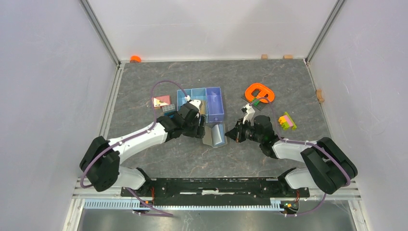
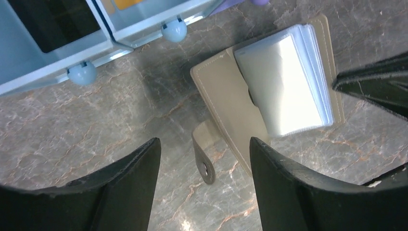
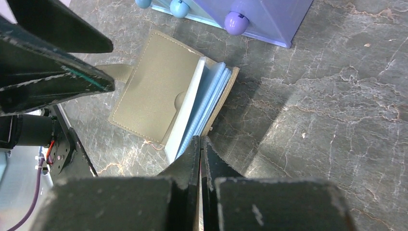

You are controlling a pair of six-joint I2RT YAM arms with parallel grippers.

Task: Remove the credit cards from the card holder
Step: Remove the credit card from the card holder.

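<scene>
- Two grippers flank the open holder (image 1: 215,134), mid-frame, just below the tray (image 1: 215,103).
- Left gripper (image 2: 204,142) — fingers wide apart, over the holder's strap (image 2: 204,161).
- Right gripper (image 3: 199,140) — fingers pressed together at the holder's fanned sleeves (image 3: 206,103).

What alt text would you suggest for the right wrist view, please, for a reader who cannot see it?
A taupe card holder lies open on a grey marbled table, its pale blue sleeves fanned. The right gripper, jaws shut, has its tip at the sleeves' near edge; a blue-and-purple tray sits beyond.
</scene>
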